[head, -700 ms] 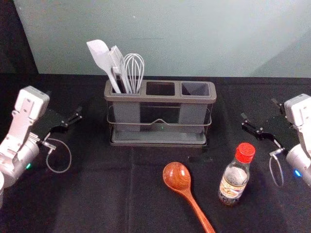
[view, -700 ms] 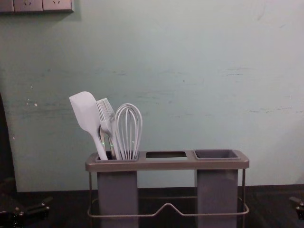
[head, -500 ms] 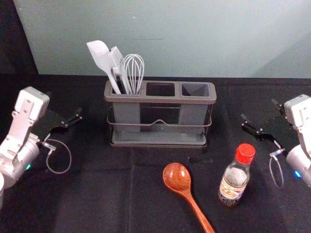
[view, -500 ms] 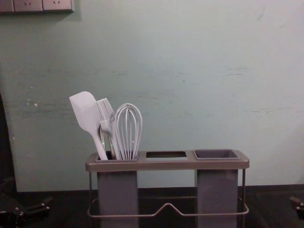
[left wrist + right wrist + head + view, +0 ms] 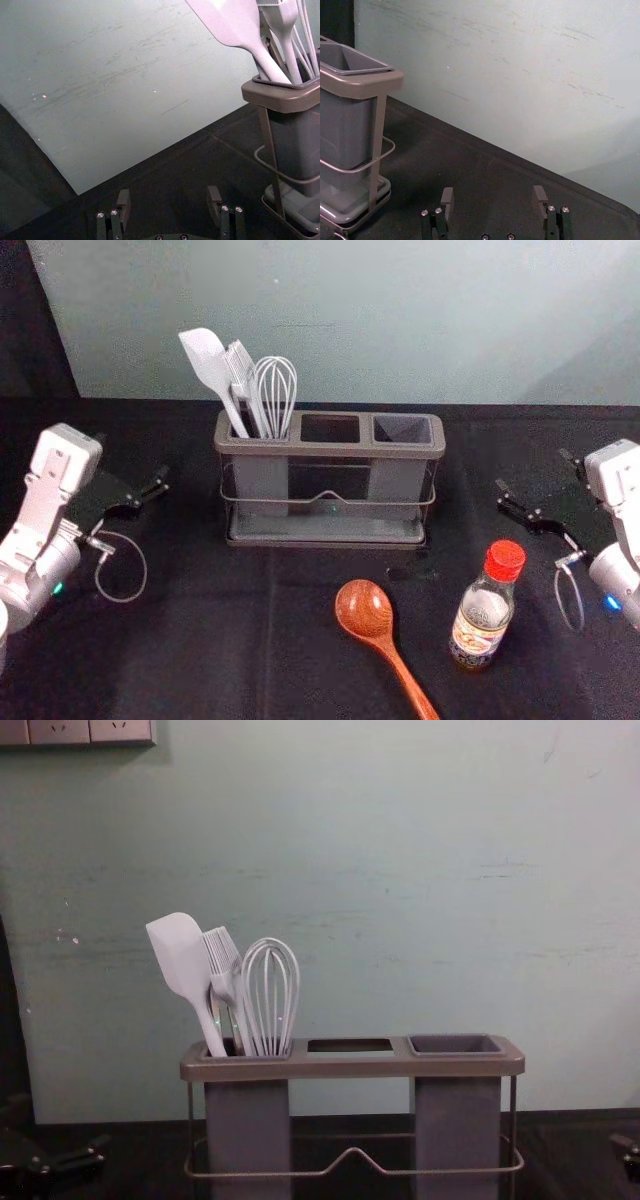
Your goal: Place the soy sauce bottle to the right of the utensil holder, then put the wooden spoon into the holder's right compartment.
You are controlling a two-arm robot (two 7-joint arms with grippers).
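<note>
Compared with the earlier frames, we find the whole scene sitting slightly lower in our head view, while the things keep their places relative to one another. Our left gripper is beyond the holder's left side and our right gripper beyond its right side, both spread wide with nothing between their fingers. The soy sauce bottle still stands upright on the table, nearer us than the utensil holder, with the wooden spoon lying to its left.
</note>
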